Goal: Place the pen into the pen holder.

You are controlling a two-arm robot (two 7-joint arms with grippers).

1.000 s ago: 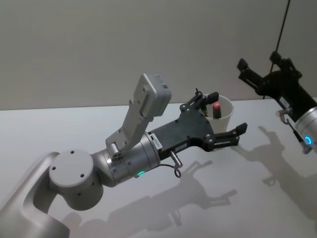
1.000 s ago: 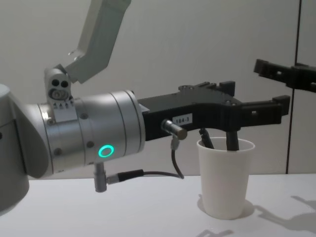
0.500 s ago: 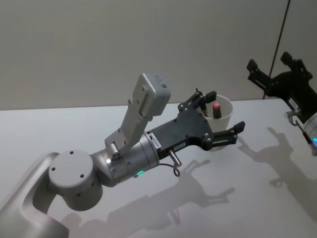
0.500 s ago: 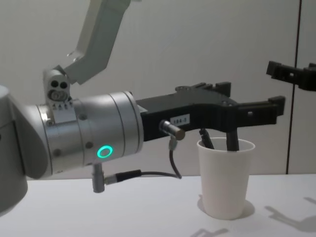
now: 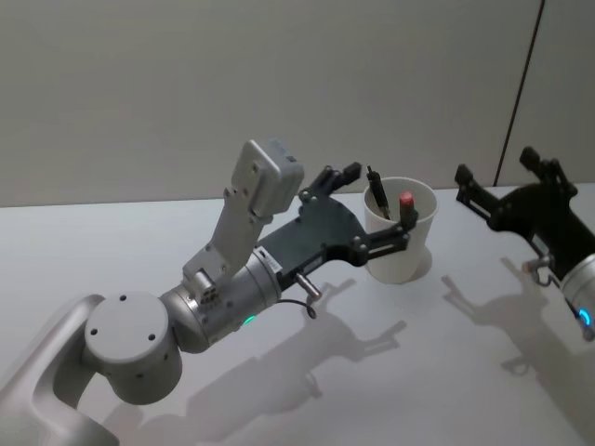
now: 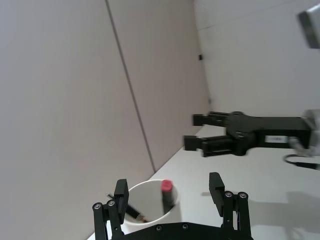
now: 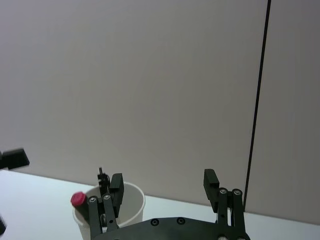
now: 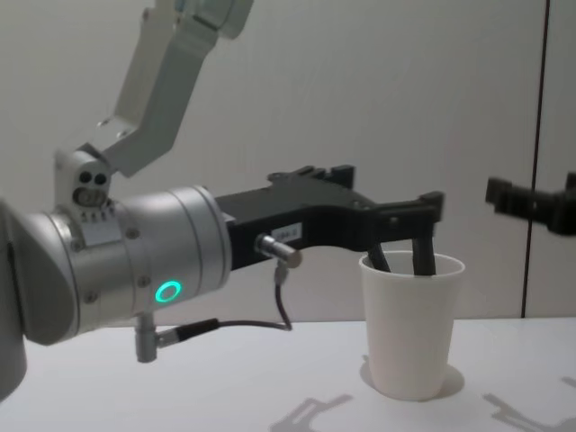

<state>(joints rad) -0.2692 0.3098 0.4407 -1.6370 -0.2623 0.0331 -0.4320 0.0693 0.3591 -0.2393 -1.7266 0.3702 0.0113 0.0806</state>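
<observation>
The pen holder, a white paper cup (image 5: pixel 409 255) (image 8: pixel 409 333), stands upright at the back of the table. Two pens lean inside it: a thin black pen (image 5: pixel 376 198) (image 6: pixel 131 211) and a dark pen with a red cap (image 5: pixel 406 204) (image 6: pixel 166 191) (image 7: pixel 77 199). My left gripper (image 5: pixel 375 204) (image 8: pixel 387 189) (image 6: pixel 168 189) is open and empty, hovering at the cup's left side just above rim height. To the right of the cup my right gripper (image 5: pixel 497 169) (image 7: pixel 163 180) is also open and empty, pointing toward it.
The white tabletop (image 5: pixel 446 372) lies bare around the cup. A plain wall (image 5: pixel 186 84) rises right behind the table, with a dark vertical seam (image 5: pixel 521 84) at the right.
My left gripper has drawn back to the left, away from above the cup, still open. My right gripper has come down lower on the right.
</observation>
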